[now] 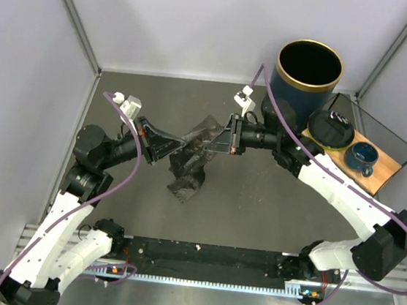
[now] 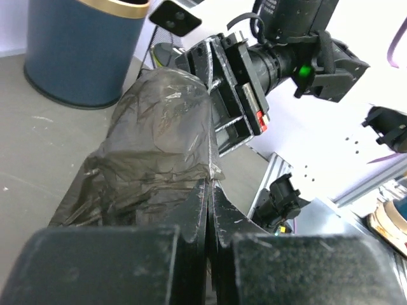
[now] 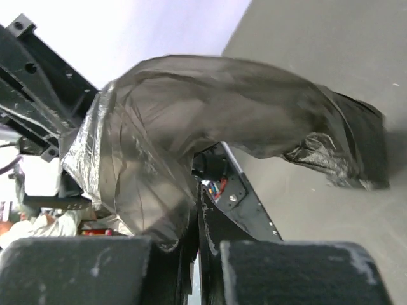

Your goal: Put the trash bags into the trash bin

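A glossy black trash bag (image 1: 194, 159) hangs between my two grippers at the middle of the table, its lower end hanging in the air above the surface. My left gripper (image 1: 182, 145) is shut on the bag's left edge; in the left wrist view the film (image 2: 159, 146) billows past my closed fingertips (image 2: 212, 184). My right gripper (image 1: 217, 141) is shut on the bag's right edge; the right wrist view shows the bag (image 3: 191, 121) bulging over it. The navy trash bin (image 1: 306, 79) with a gold rim stands upright at the back right, open and apart from the bag. It also shows in the left wrist view (image 2: 82, 51).
A wooden board (image 1: 368, 162) at the right holds a small black round roll (image 1: 330, 129) and a small blue mug (image 1: 362, 157). Grey walls close the back and sides. A black rail (image 1: 199, 259) runs along the near edge.
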Robot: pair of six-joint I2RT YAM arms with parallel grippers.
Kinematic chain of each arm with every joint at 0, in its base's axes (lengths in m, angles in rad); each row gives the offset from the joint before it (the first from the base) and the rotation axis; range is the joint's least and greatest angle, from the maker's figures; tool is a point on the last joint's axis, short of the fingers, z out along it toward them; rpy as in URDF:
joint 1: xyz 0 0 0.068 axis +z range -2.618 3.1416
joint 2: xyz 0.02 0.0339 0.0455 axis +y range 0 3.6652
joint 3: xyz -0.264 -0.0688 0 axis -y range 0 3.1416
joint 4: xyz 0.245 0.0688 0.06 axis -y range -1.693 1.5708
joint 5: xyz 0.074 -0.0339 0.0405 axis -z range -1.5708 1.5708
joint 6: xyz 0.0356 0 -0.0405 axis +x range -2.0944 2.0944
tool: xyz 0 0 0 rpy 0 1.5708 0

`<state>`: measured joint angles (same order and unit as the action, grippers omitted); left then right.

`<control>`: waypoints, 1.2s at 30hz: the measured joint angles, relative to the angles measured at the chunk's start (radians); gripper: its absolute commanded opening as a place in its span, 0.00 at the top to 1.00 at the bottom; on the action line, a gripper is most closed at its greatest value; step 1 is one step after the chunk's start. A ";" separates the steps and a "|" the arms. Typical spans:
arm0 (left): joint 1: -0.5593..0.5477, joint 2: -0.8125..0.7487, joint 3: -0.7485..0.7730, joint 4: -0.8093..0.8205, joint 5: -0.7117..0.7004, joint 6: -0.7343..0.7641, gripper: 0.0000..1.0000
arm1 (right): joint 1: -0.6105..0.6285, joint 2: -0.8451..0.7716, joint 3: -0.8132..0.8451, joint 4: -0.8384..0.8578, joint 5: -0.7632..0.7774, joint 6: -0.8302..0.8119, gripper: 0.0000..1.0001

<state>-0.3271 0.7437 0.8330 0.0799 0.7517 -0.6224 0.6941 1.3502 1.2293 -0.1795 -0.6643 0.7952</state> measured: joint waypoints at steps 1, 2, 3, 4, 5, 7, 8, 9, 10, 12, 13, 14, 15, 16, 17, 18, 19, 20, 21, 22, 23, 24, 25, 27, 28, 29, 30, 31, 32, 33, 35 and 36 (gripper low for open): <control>0.000 -0.014 0.001 -0.035 -0.016 0.028 1.00 | -0.010 -0.005 0.001 -0.028 0.005 -0.021 1.00; 0.002 -0.028 0.005 -0.082 -0.044 0.060 1.00 | -0.019 -0.011 0.002 -0.055 0.012 -0.047 1.00; 0.006 -0.039 0.014 -0.136 -0.076 0.104 1.00 | -0.035 -0.023 0.002 -0.092 0.021 -0.082 1.00; 0.011 -0.044 0.024 -0.178 -0.105 0.140 1.00 | -0.053 -0.039 0.002 -0.132 0.034 -0.116 1.00; 0.018 -0.046 0.038 -0.225 -0.141 0.184 1.00 | -0.074 -0.060 0.002 -0.171 0.048 -0.154 1.00; 0.027 -0.044 0.066 -0.299 -0.195 0.267 1.00 | -0.111 -0.110 0.001 -0.237 0.071 -0.223 1.00; 0.029 -0.040 0.079 -0.331 -0.219 0.308 0.97 | -0.120 -0.132 0.001 -0.256 0.077 -0.248 1.00; 0.030 -0.038 0.089 -0.357 -0.232 0.349 0.90 | -0.127 -0.160 0.001 -0.272 0.080 -0.278 1.00; 0.030 -0.034 0.094 -0.378 -0.235 0.381 0.72 | -0.127 -0.172 0.001 -0.278 0.080 -0.290 1.00; 0.031 -0.021 0.099 -0.412 -0.213 0.433 0.54 | -0.122 -0.205 0.002 -0.289 0.068 -0.329 1.00; 0.031 -0.014 0.101 -0.424 -0.199 0.454 0.44 | -0.119 -0.207 0.003 -0.291 0.064 -0.337 1.00; 0.031 -0.005 0.104 -0.435 -0.176 0.470 0.41 | -0.113 -0.204 0.004 -0.292 0.060 -0.344 1.00; 0.031 0.009 0.109 -0.447 -0.150 0.482 0.39 | -0.108 -0.194 0.004 -0.292 0.056 -0.351 1.00; 0.031 0.018 0.114 -0.453 -0.135 0.496 0.29 | -0.103 -0.185 0.004 -0.293 0.052 -0.356 1.00; 0.030 0.029 0.121 -0.459 -0.118 0.503 0.26 | -0.093 -0.173 0.004 -0.293 0.049 -0.359 1.00; 0.029 0.040 0.132 -0.462 -0.107 0.518 0.24 | -0.084 -0.161 0.004 -0.292 0.046 -0.363 1.00; 0.029 0.050 0.142 -0.466 -0.098 0.526 0.23 | -0.073 -0.151 0.004 -0.293 0.040 -0.366 1.00; 0.025 0.061 0.158 -0.474 -0.087 0.534 0.20 | -0.067 -0.145 0.005 -0.293 0.037 -0.369 1.00; 0.021 0.073 0.174 -0.479 -0.080 0.547 0.20 | -0.060 -0.138 0.007 -0.294 0.034 -0.372 1.00; 0.014 0.084 0.190 -0.485 -0.075 0.557 0.20 | -0.056 -0.133 0.012 -0.292 0.030 -0.375 1.00; 0.006 0.093 0.201 -0.489 -0.074 0.565 0.20 | -0.054 -0.130 0.017 -0.293 0.026 -0.377 1.00; -0.006 0.104 0.212 -0.496 -0.074 0.573 0.20 | -0.053 -0.130 0.020 -0.288 0.019 -0.380 1.00; -0.017 0.113 0.218 -0.500 -0.077 0.578 0.20 | -0.053 -0.130 0.024 -0.285 0.013 -0.384 1.00; -0.033 0.127 0.218 -0.508 -0.089 0.589 0.20 | -0.051 -0.130 0.032 -0.278 0.005 -0.387 1.00; -0.037 0.139 0.218 -0.513 -0.095 0.598 0.19 | -0.050 -0.130 0.035 -0.277 0.001 -0.390 1.00; -0.042 0.151 0.218 -0.516 -0.103 0.605 0.18 | -0.048 -0.130 0.037 -0.274 -0.003 -0.393 1.00; -0.046 0.163 0.218 -0.518 -0.111 0.613 0.15 | -0.045 -0.130 0.037 -0.272 -0.010 -0.394 1.00; -0.054 0.181 0.218 -0.523 -0.122 0.625 0.14 | -0.042 -0.130 0.037 -0.272 -0.015 -0.396 1.00; -0.064 0.198 0.218 -0.530 -0.137 0.635 0.14 | -0.039 -0.130 0.037 -0.273 -0.023 -0.397 1.00; -0.076 0.211 0.218 -0.536 -0.153 0.644 0.16 | -0.036 -0.131 0.037 -0.273 -0.032 -0.400 1.00; -0.101 0.238 0.216 -0.547 -0.195 0.659 0.16 | -0.032 -0.132 0.037 -0.270 -0.051 -0.401 1.00; -0.109 0.246 0.212 -0.549 -0.216 0.666 0.16 | -0.031 -0.132 0.037 -0.270 -0.066 -0.401 1.00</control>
<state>-0.4366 0.9894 1.0451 -0.4686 0.5362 0.0441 0.6636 1.2182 1.2663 -0.4496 -0.7300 0.3939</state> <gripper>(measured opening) 0.846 0.004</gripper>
